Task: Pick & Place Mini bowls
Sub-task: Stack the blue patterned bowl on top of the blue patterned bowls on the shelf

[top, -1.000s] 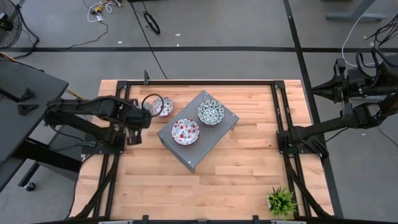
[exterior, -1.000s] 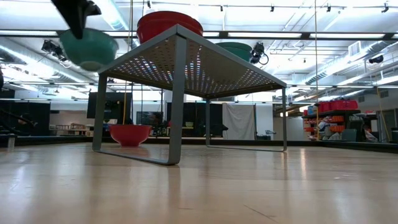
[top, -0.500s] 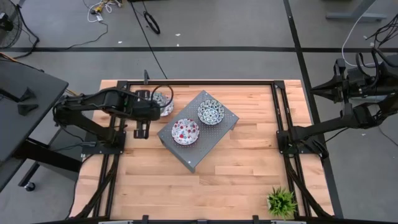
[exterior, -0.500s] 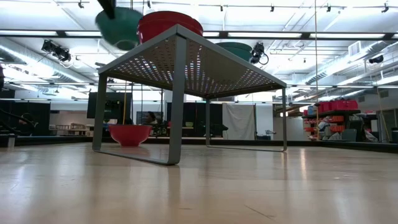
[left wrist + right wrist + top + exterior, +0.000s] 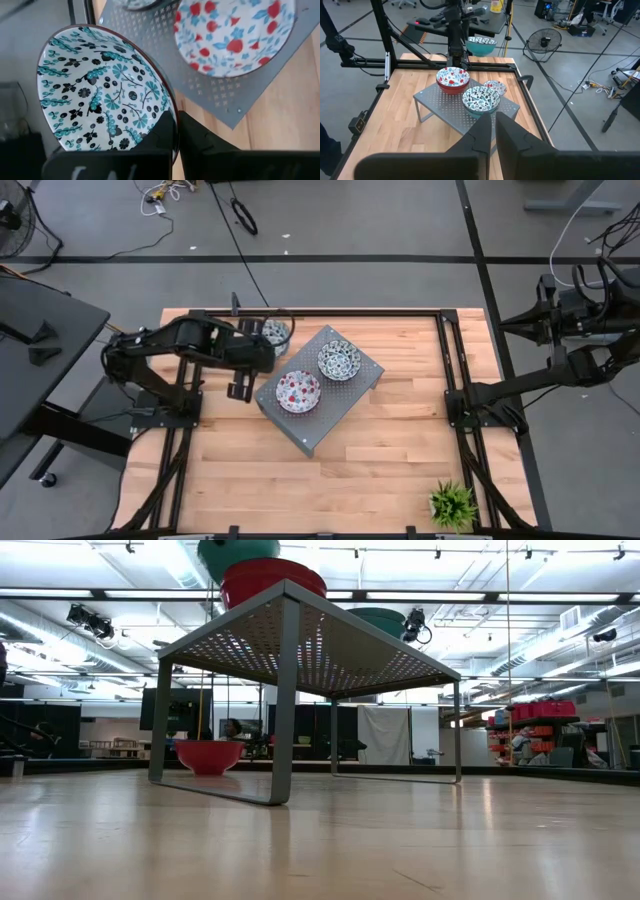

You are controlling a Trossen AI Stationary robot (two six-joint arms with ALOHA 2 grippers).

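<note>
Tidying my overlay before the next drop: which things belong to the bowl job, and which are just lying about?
Job:
- left gripper holding the carried teal bowl
- red bowl on the stand
- teal bowl on the stand
- red bowl on the table
- grey stand

Lying about:
- potted plant
- right arm, waiting at the table's right edge

red bowl point(image 5: 235, 35): cropped by frame edge | third bowl point(image 5: 277, 332): part-hidden behind left arm
</note>
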